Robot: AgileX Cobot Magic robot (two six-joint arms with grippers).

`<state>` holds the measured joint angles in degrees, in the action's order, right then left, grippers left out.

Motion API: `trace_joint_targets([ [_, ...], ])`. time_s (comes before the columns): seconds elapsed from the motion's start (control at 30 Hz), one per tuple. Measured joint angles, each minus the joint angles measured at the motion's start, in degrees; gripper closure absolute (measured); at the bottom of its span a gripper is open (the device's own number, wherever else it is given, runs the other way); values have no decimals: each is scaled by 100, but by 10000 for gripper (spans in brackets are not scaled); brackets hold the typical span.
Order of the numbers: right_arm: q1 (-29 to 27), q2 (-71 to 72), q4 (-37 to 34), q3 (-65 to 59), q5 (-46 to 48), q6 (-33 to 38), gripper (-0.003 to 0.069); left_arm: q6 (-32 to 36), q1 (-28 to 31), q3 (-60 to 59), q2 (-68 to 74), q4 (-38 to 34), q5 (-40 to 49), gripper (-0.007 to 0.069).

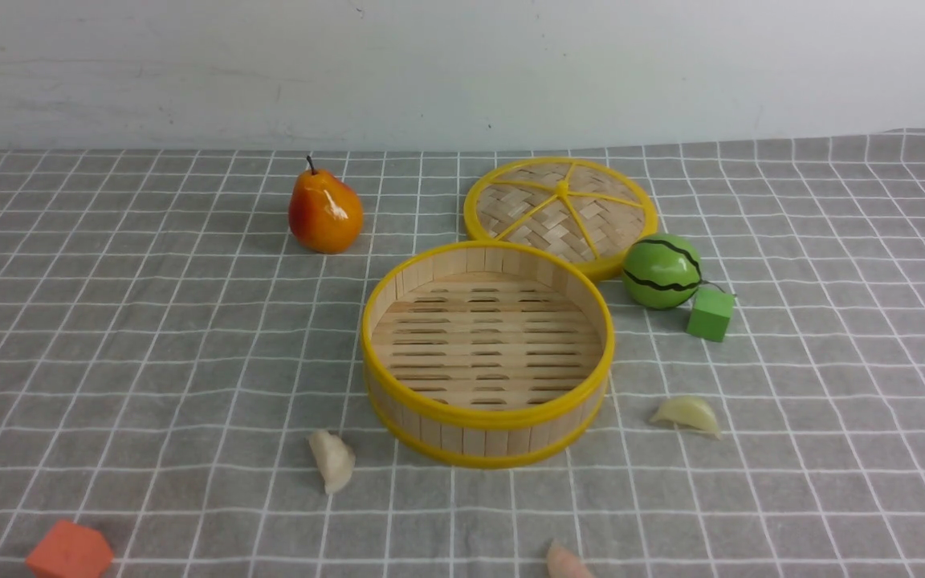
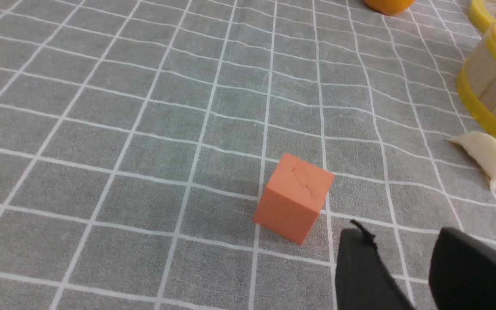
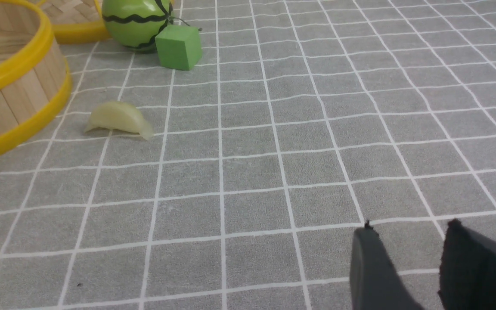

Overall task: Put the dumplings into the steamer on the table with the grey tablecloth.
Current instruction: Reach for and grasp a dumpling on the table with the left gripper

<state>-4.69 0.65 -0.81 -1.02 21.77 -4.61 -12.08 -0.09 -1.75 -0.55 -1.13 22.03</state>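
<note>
**No dumpling picked up yet: take the outer two first**

Steamer (image 1: 485,437) sits empty mid-worktop (image 1: 149,361). White dumpling (image 1: 332,459) lies just beside its near-left wall, yellowish dumpling (image 1: 687,415) near its right, and pink dumpling (image 1: 565,562) closest to us. Left jaws and right jaws are both spread, holding nothing. We come down from above, pinch across each crescent's narrow width, and clear the rim before release.

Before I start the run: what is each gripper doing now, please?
Left gripper: open, holding nothing.
Right gripper: open, holding nothing.
</note>
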Motion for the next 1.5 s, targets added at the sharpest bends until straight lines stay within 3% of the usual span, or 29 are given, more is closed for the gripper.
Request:
trace_joint_targets([
  [0.17,0,0,-159,0,-4,0,419,-69,0,0,0,239,-79,387],
  [0.27,0,0,-750,0,-4,-60,419,-749,0,0,0,-481,-444,387],
  [0.33,0,0,-1502,0,11,-281,419,-1554,0,0,0,-1598,-714,387],
  [0.4,0,0,-3012,-21,108,-931,419,-2776,0,0,0,-3068,-959,387],
  [0.5,0,0,-4450,-50,127,-1572,419,-3499,0,0,0,-4182,-1058,387],
  [0.6,0,0,-5129,-50,104,-1734,419,-3498,0,0,0,-4534,-1067,387],
  [0.83,0,0,-5162,-55,87,-1230,419,-3178,0,0,0,-4657,-1015,387],
  [0.93,0,0,-5198,-55,87,-733,419,-2931,0,42,0,-4777,-917,387],
  [1.07,0,0,-5428,244,89,-30,452,-898,0,909,0,-4737,-450,387],
  [1.17,0,-339,-5438,749,9,554,540,915,0,1769,267,-4571,116,408],
  [1.23,0,-642,-5421,1000,-13,831,578,1441,0,2053,608,-4454,362,435],
  [1.27,0,-1078,-5381,1336,-7,1348,640,1899,0,2519,1215,-4184,800,480],
  [1.4,0,-2568,-5097,2508,620,2744,678,2248,0,3758,2818,-3262,2065,636],
  [1.5,6,-3592,-4708,3337,1728,3538,679,2280,0,4418,3724,-2631,2918,638],
])
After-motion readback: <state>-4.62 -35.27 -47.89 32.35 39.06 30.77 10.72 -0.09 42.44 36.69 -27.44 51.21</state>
